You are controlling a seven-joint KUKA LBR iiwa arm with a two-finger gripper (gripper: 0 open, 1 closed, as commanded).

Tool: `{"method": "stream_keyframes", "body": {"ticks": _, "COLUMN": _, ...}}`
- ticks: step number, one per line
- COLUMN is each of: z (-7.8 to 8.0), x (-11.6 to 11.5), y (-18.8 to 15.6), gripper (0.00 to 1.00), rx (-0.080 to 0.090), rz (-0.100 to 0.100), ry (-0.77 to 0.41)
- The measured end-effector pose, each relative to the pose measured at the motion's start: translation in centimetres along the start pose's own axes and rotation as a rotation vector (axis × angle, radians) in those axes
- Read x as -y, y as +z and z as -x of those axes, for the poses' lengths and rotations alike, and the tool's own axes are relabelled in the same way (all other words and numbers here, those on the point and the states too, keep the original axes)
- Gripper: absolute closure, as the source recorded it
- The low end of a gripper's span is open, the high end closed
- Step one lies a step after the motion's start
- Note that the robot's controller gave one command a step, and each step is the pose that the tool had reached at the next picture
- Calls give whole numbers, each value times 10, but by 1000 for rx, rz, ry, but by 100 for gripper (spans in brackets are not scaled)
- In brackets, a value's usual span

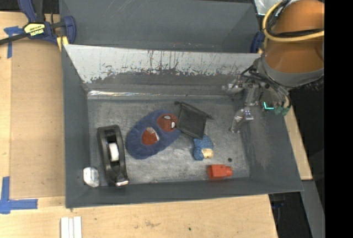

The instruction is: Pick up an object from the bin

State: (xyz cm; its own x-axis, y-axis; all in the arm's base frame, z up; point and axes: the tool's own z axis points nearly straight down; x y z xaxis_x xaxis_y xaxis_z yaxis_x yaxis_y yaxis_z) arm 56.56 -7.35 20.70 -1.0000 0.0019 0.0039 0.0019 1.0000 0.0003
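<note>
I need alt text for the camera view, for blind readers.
The gripper hangs over the right side of the grey bin. Left of it lie a black flat piece, a blue slipper, a black tape dispenser, a small blue-and-yellow thing and a red block.

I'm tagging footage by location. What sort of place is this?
Probably a robotics lab's grasping setup: a robot hand hangs in a grey metal bin that holds unrelated odds and ends, such as a tape dispenser and a red block.
</note>
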Motion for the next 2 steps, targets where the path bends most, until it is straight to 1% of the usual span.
{"method": "stream_keyframes", "body": {"ticks": 1, "z": 62, "x": -14, "y": 131, "gripper": 0, "rx": 10, "rz": -2, "ry": -356}}
{"method": "stream_keyframes", "body": {"ticks": 2, "z": 65, "x": -14, "y": 126, "gripper": 100, "rx": 22, "rz": -3, "ry": -354}}
